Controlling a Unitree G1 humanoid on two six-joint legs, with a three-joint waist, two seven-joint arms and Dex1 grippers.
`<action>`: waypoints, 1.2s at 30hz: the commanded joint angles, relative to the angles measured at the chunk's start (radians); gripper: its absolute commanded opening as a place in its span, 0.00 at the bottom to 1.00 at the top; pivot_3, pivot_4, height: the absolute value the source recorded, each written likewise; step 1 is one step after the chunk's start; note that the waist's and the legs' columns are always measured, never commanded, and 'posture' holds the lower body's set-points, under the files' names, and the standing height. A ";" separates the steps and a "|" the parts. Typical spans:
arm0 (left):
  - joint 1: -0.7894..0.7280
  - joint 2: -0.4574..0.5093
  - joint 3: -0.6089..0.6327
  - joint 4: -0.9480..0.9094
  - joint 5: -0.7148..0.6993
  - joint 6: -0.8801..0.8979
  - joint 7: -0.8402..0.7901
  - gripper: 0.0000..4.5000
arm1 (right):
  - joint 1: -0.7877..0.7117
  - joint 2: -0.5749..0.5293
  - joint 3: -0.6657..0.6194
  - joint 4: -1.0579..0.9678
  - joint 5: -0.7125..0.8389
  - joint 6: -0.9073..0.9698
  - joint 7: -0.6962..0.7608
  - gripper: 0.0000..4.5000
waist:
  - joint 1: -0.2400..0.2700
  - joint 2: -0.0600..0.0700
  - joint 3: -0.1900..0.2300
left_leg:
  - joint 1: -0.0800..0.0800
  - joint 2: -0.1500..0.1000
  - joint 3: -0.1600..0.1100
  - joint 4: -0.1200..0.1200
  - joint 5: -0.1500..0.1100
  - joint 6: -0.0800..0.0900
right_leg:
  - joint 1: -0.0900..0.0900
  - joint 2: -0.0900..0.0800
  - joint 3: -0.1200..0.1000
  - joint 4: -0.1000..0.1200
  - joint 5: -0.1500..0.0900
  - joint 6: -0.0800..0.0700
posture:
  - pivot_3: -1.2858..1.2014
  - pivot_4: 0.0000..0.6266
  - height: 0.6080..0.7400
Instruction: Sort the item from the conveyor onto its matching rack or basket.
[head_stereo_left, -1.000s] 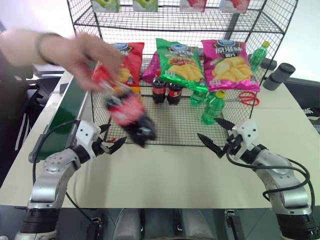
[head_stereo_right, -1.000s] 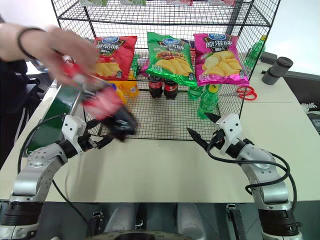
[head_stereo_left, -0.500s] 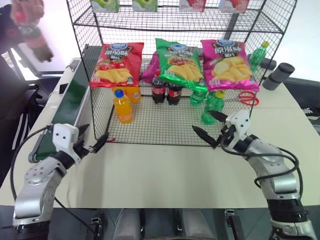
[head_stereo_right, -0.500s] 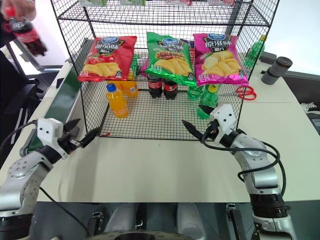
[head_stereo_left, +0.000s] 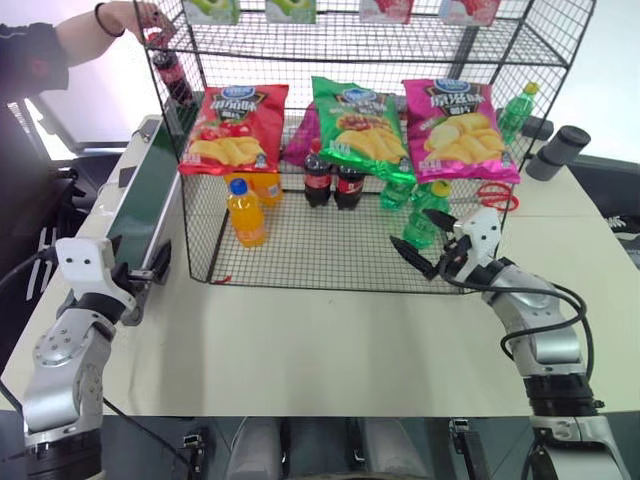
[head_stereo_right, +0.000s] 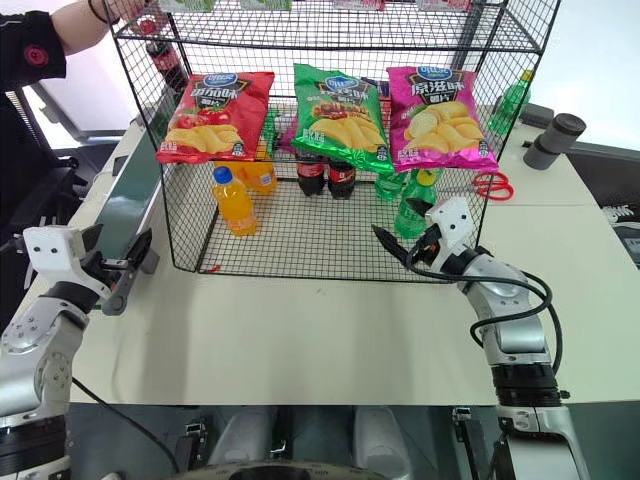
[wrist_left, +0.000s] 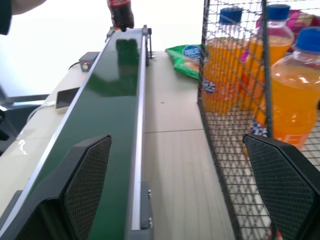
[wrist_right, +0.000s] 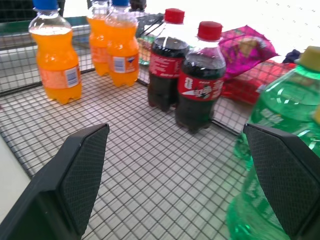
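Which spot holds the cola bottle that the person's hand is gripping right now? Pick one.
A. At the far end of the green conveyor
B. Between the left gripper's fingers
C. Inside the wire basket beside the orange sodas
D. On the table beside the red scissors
A: the person's hand holds the cola bottle by its top over the far end of the conveyor, outside the wire basket, far from the open left gripper.

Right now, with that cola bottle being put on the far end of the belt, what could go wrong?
1. A person's hand is holding the cola bottle at the conveyor's far end, close to the wire shelf; reaching early could meet the hand.
2. The left gripper, fingers open, straddles the belt rail beside the basket wall; a grab there could snag the mesh.
3. A tall bottle might topple while riding the belt.
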 joint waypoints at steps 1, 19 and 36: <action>-0.019 0.012 -0.004 -0.006 0.051 0.013 0.055 1.00 | -0.014 -0.017 -0.043 -0.005 0.006 -0.004 -0.012 1.00 | 0.001 0.000 0.000 | 0.000 0.000 0.000 0.000 0.000 0.000 | 0.000 0.000 0.000 0.000 0.000 0.000 | 0.52 0.24 1.00; -0.162 0.053 -0.002 0.258 0.116 -0.104 0.038 1.00 | 0.009 0.035 0.025 -0.083 0.015 0.025 0.027 1.00 | 0.004 0.000 0.000 | 0.000 0.000 0.000 0.000 0.000 0.000 | 0.000 -0.001 0.000 0.001 0.000 0.000 | 0.52 0.24 1.00; -0.196 0.053 -0.009 0.383 0.125 -0.196 0.009 1.00 | 0.037 0.022 0.037 -0.087 -0.027 -0.025 0.037 1.00 | 0.000 0.000 0.000 | -0.001 0.000 0.000 0.000 0.000 0.000 | -0.001 -0.002 0.000 0.000 0.000 0.000 | 0.52 0.24 1.00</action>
